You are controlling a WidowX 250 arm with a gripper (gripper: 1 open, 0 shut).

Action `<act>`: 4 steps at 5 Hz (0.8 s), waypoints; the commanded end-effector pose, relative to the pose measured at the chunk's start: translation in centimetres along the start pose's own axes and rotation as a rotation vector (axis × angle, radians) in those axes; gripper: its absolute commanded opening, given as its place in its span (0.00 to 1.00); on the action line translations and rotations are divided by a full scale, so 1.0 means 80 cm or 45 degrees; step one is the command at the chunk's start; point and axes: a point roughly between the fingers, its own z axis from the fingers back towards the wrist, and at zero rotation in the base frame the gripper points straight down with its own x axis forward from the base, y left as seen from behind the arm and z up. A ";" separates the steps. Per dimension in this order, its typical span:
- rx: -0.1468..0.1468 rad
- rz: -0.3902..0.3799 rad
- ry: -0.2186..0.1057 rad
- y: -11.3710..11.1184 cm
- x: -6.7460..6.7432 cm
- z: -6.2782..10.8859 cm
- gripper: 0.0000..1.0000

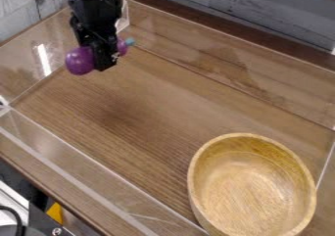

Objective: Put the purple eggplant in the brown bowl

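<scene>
Camera view, looking down at an angle onto a wooden desk with brown grain running diagonally, ringed by low clear plastic walls.

In the upper left of the frame, a black robot arm hangs down with its fingers clamped on the eggplant. The eggplant is small, glossy and purple, oblong with a rounded fat end that bulges out to the left of the fingers. A bit of teal-blue stem cap shows on their right side. It appears to be held clear of the desk, not resting on it.

In the lower right of the frame sits the bowl, well apart from the eggplant. It is large, round and light brown, made of wood with visible grain and a thick rim. It is much wider than the eggplant and is empty.

Judging by this layout, the pick-up is done: the eggplant is gripped and raised. What remains is the carry across the desk, diagonally from upper left to lower right, then lowering over the bowl and letting go. The wide bowl should make an easy target.

A grey plank wall runs along the top of the frame.
</scene>
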 end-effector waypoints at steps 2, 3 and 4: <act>0.055 -0.027 -0.108 0.025 0.020 -0.001 0.00; 0.050 -0.026 -0.141 0.029 0.025 -0.007 0.00; 0.047 -0.024 -0.173 0.032 0.030 -0.014 0.00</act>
